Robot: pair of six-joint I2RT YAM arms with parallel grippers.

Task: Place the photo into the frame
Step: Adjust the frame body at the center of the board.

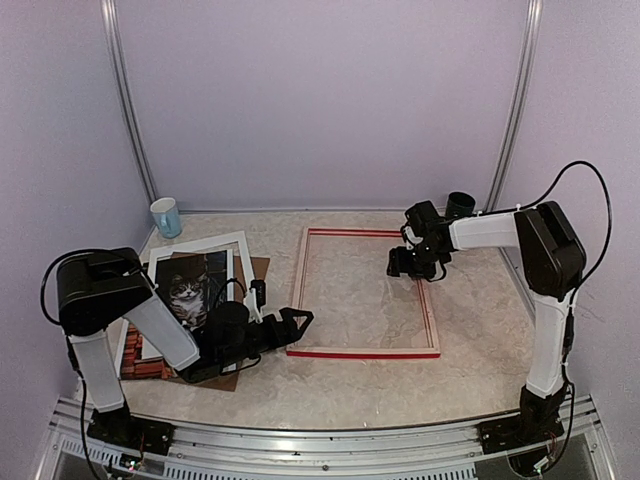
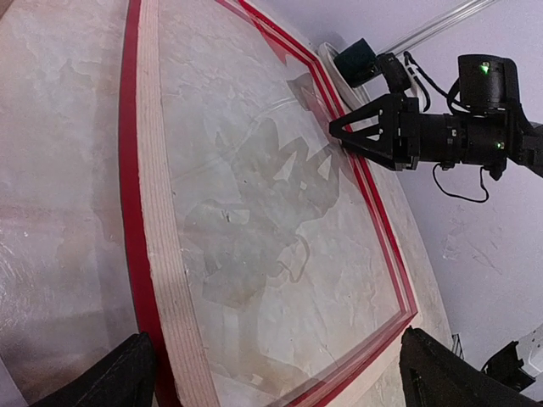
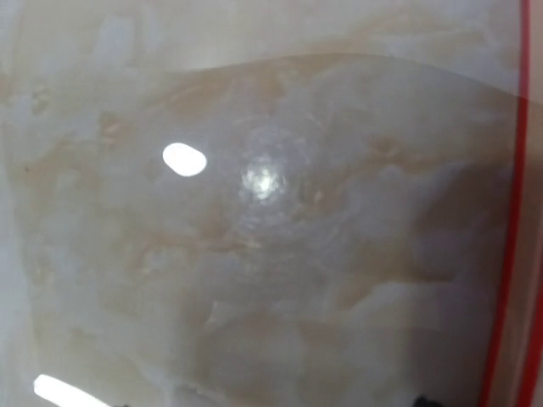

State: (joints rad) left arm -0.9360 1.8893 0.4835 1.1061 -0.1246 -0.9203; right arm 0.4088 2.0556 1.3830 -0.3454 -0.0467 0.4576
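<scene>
Photo lies flat at 9 o'clock of the frame, on the stack with the white mat and brown backing board. Not picked yet. Frame is flat in the middle of the surface, pale wood back up. It looks glazed: the pane throws reflections in both wrist views.

Handling, my read: the print is thin, light, floppy and glossy, so it slips on the pads and creases or smudges easily. It lies flush, so there's no edge to pinch from above. Best bet is the 3 o'clock edge: slide it over the stack's edge, pinch at the border, carry it low.

Left hand is spread wide and empty, low near the frame's 8 o'clock corner. Right hand is over the 2 o'clock rail. Can't tell if it's spread or closed; nothing visibly in it.

In the way: the left arm crosses the photo's lower part, and the mat may drag along. Pale cup at 10 o'clock and dark cup at 1 o'clock are both well apart from the route.
</scene>
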